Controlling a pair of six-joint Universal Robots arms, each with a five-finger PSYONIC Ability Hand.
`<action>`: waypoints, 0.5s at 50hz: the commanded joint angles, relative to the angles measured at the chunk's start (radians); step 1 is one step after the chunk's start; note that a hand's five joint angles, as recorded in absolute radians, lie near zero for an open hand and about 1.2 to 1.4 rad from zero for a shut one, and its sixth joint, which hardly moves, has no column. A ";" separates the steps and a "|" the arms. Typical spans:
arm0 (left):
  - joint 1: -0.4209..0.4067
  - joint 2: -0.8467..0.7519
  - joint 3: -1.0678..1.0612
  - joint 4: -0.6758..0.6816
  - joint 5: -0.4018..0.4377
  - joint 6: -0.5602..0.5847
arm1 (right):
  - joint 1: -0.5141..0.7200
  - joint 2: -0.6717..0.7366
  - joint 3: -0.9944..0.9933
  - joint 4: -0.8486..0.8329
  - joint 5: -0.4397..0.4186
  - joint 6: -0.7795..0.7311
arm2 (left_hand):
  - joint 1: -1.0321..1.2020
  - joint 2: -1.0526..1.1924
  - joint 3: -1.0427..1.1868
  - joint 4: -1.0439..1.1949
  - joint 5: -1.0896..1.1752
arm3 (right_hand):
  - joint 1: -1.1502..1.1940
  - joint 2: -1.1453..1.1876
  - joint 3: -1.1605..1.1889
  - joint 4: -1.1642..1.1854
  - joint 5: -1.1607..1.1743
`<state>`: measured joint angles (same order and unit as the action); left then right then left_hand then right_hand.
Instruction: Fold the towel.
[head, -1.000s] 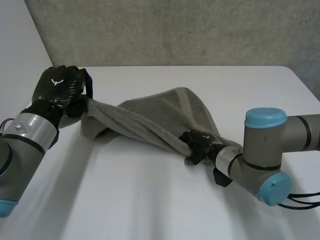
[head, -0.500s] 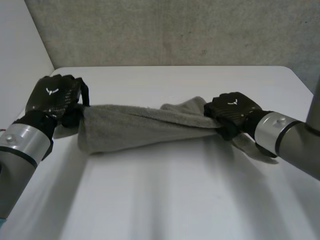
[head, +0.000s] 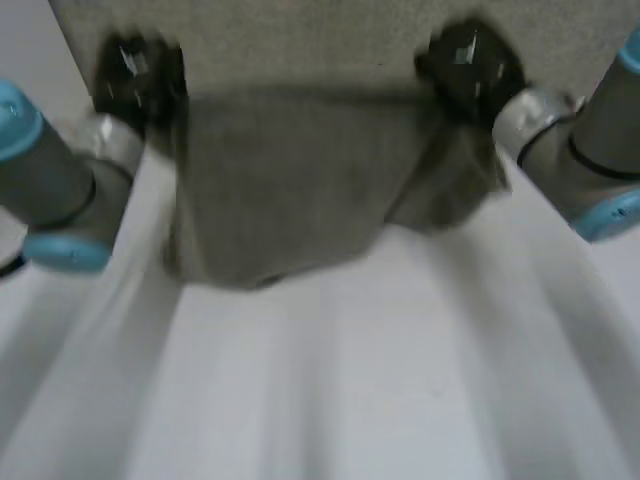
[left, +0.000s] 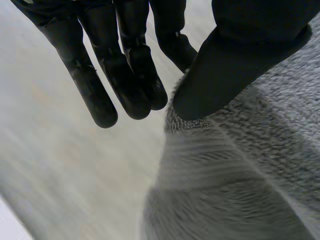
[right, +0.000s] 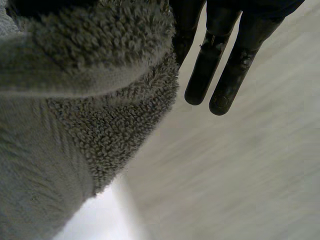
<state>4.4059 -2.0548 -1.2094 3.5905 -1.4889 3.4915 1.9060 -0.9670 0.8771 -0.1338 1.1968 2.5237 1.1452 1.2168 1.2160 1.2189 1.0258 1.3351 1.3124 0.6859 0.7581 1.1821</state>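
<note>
Most of towel (left: 240, 190) cut off beside left hand (left: 130, 70)

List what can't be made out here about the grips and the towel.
Right wrist view: a fold of the towel covers the thumb of the right hand, so its pinch point is hidden.
Left wrist view: the towel hides whatever the thumb of the left hand presses against.
Head view: whether the towel's lower edge touches the table cannot be told.

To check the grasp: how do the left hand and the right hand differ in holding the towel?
The left hand visibly presses its thumb on the towel edge; the right hand has its thumb hidden under cloth. Below the left hand the towel hangs flat; below the right hand it bunches. Both hold it up.
</note>
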 joint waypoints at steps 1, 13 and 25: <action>-0.008 0.077 0.097 0.405 -0.119 -0.008 | 0.015 -0.188 0.117 -0.369 -0.003 0.156 | 0.251 0.179 0.180 0.177 0.196 | 0.061 0.084 0.710 0.638 0.040; 0.000 0.110 -0.200 0.386 -0.108 0.000 | -0.001 -0.121 0.131 -0.046 -0.080 0.224 | 0.251 0.179 0.180 0.177 0.196 | 0.061 0.084 0.710 0.638 0.040; 0.004 -0.048 -0.496 0.364 -0.042 0.009 | 0.013 0.093 0.264 0.103 -0.079 0.102 | 0.251 0.179 0.180 0.177 0.196 | 0.061 0.084 0.710 0.638 0.040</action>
<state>4.4095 -2.0148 -1.6055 3.9716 -1.5548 3.4948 1.9122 -0.9912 1.0762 -0.0906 1.1026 2.7160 1.1452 1.2170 1.2162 1.2189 1.0331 1.3351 1.3364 0.6860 0.7581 1.1901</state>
